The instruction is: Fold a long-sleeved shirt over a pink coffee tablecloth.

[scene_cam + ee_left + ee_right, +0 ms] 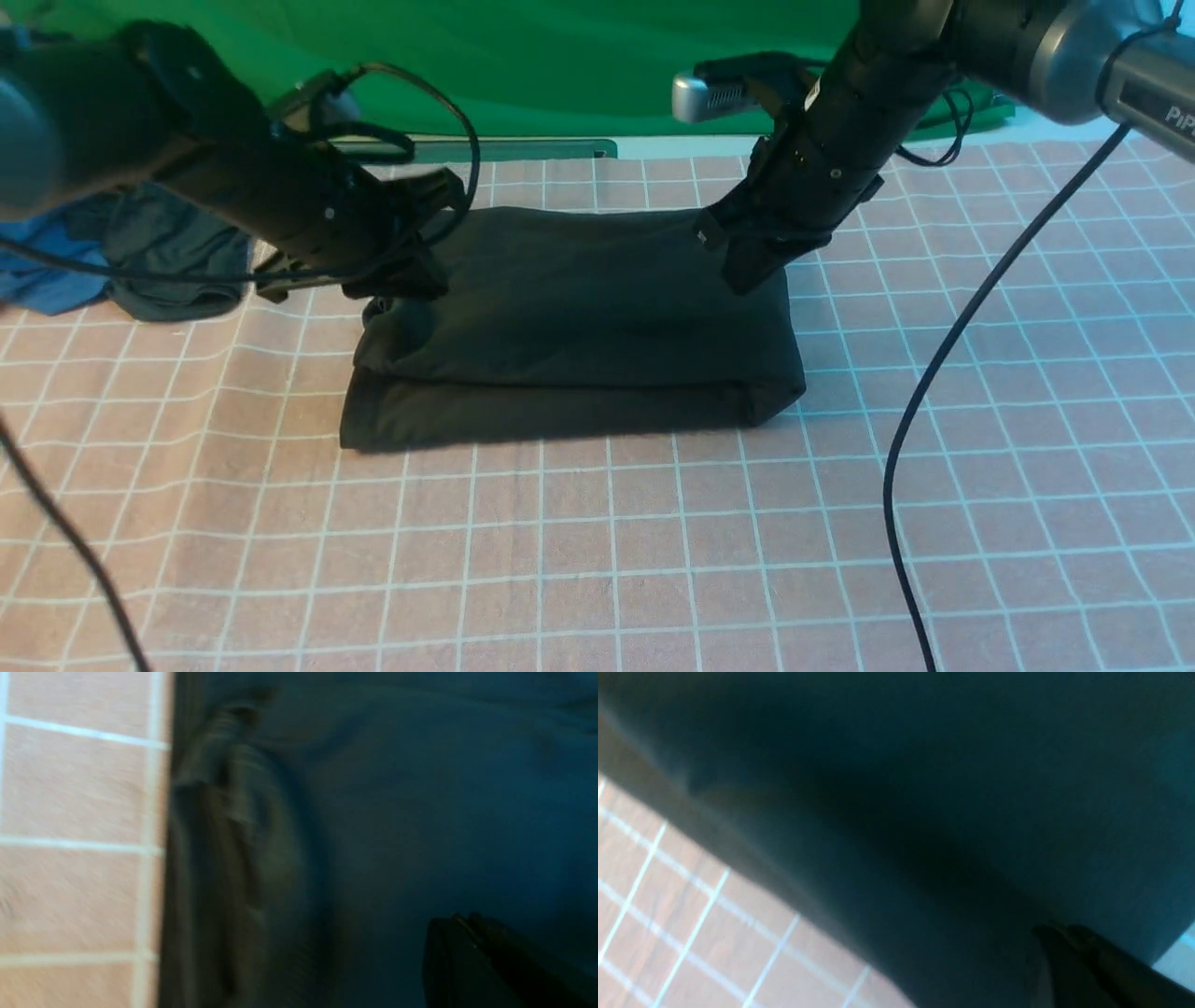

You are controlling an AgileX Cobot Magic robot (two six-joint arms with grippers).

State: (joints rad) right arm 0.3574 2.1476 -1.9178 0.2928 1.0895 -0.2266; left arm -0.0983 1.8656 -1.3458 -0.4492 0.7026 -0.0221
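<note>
From my seat I see the shirt (569,327) lying as a black folded bundle in the middle of the pink tablecloth (597,560), its layers stacked and its near edge facing me. No print or label shows on it.

My left gripper (406,280) hovers above the bundle's left far corner, clear of the fabric, and my right gripper (747,271) hovers above the right far corner. In both cases the arm body hides the fingertips from the front, and the wrist views are blurred and nearly filled with dark cloth, with both dark fingers (490,961) showing, closed together, in each. Both tools are shut.

Around the work: a dark grey garment (173,266) and a blue garment (51,266) lie bunched together at the far left, partly behind my left arm. A green cloth (560,65) hangs across the back. A black cable (943,373) droops from the right arm and crosses the tablecloth on the right, well clear of the bundle; another cable (65,541) cuts across the lower left corner.
</note>
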